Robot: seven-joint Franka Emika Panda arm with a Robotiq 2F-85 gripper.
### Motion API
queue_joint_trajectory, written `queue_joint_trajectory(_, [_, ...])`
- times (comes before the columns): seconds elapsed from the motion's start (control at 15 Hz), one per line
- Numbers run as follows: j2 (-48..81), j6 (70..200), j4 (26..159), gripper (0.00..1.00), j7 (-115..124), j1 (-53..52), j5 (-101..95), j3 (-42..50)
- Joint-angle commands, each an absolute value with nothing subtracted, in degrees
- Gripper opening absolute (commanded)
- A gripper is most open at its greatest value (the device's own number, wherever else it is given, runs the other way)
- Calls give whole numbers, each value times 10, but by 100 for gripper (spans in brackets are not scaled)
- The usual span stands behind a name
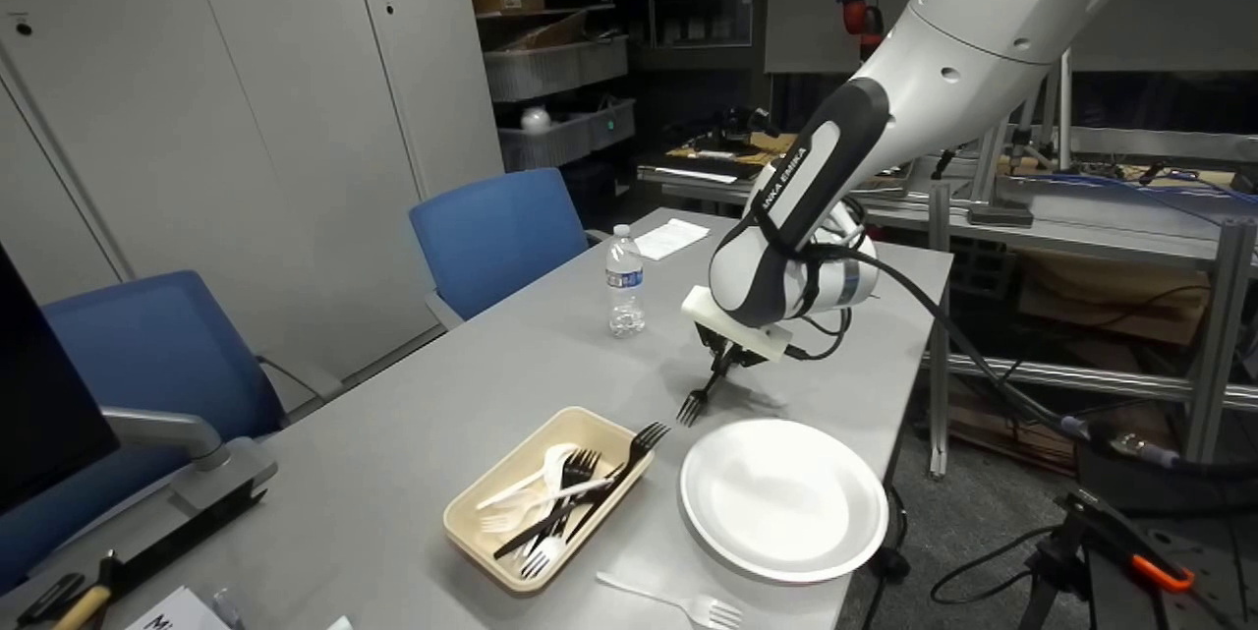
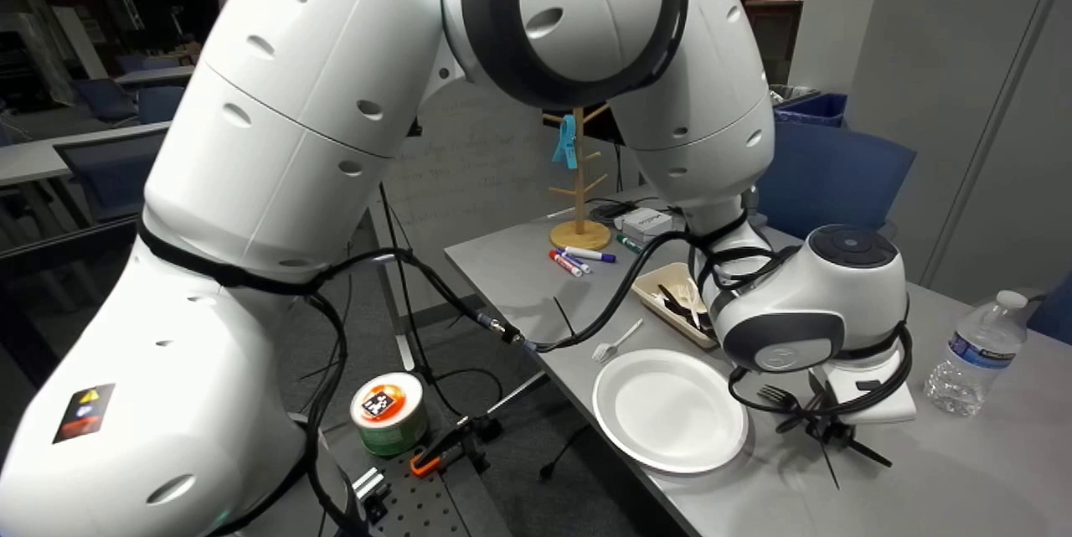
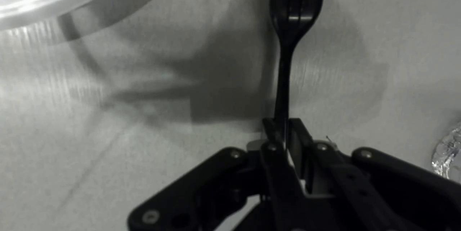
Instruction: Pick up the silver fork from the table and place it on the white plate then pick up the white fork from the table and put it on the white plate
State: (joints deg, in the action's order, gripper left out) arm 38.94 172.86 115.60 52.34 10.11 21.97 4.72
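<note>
The silver fork [image 1: 694, 404], dark grey, is held by its handle between the fingers of my gripper [image 3: 282, 121]. Its tines point away from the fingers in the wrist view [image 3: 296, 11]. It appears raised a little above the table, as its shadow falls apart from it. The fork also shows in an exterior view [image 2: 779, 397]. The white plate [image 1: 783, 497] lies beside it on the light grey table [image 1: 413, 473]; its rim shows at the wrist view's upper left [image 3: 54, 0]. The white fork [image 1: 673, 599] lies on the table near the plate, also visible in an exterior view [image 2: 618, 342].
A tan tray [image 1: 467, 537] with several black and white utensils stands beside the plate. A water bottle [image 1: 625, 286] stands behind the gripper; its edge shows in the wrist view [image 3: 448, 151]. Markers [image 2: 574, 259] and a wooden stand [image 2: 579, 231] are at the far end.
</note>
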Motion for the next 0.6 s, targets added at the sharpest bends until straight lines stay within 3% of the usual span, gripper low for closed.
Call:
queue_joint_trajectory(0.0, [390,1725,1154,12,510,94,236,52])
queue_joint_trajectory(0.27, [390,1725,1154,12,508,96,236,51])
queue_joint_trajectory(0.33, [390,1725,1154,3,508,96,236,51])
queue_joint_trajectory(0.53, [359,1715,1167,3,503,105,237,55])
